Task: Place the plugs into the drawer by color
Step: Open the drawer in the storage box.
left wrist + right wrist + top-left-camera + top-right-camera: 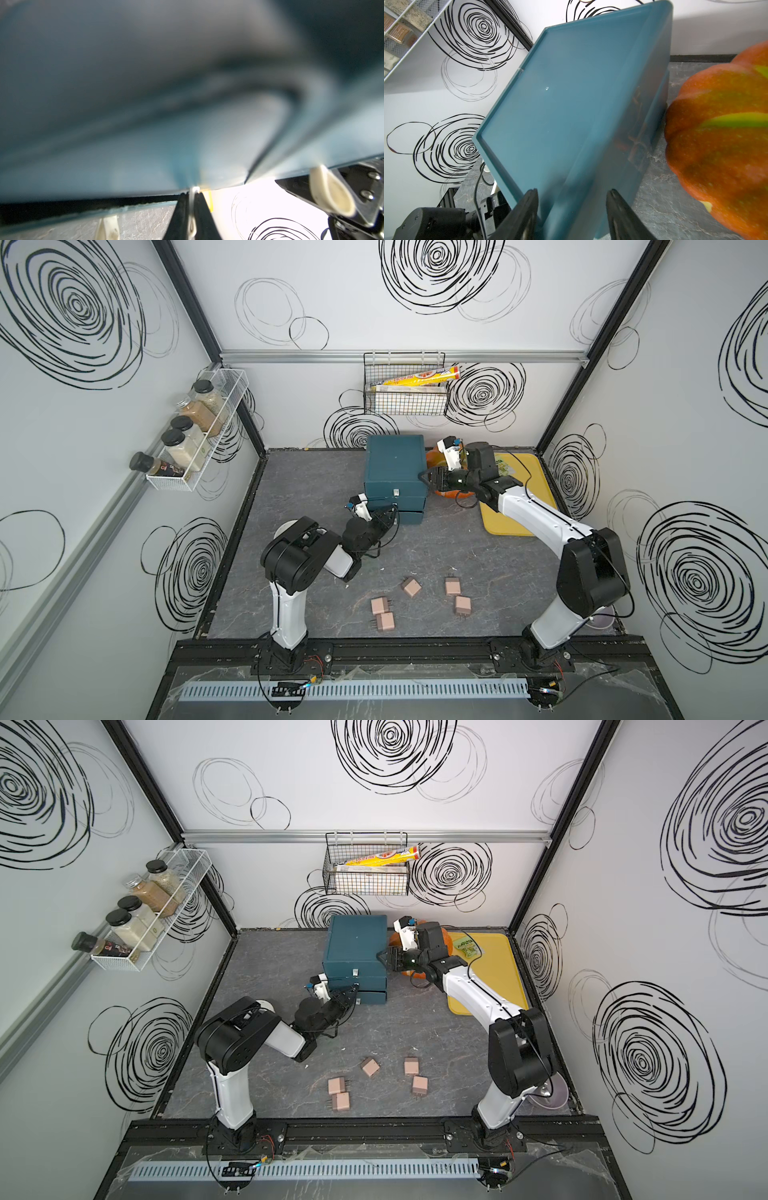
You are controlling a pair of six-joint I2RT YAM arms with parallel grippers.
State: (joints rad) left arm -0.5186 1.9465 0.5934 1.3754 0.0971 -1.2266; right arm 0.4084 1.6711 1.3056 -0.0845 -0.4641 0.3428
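Top views both show the drawer (395, 466) at frame centre, a teal three-tier box near the back wall. Its tiers look shut, so the contents stay hidden. It looks like light, stiff plastic that would skid when pulled, so it wants bracing.

To its right, the yellow tray (519, 506) carries a small packet (505, 466). Above, the wire basket (405, 406) holds a yellow box (419, 377). At upper left, the rack (199, 439) holds jars (183, 443).

The right gripper (572, 191) has its jaws spread astride the drawer's upper edge; whether they press it I cannot tell.

Five pink plugs (411, 587) lie loose at lower centre, well apart from the drawer. No teal one shows. They look light, rigid and smooth, best taken across flat sides, not by the prongs.

The left gripper (192, 195) is pinched on a lower tier's thin silver handle (195, 189), a slim hold that could slip.
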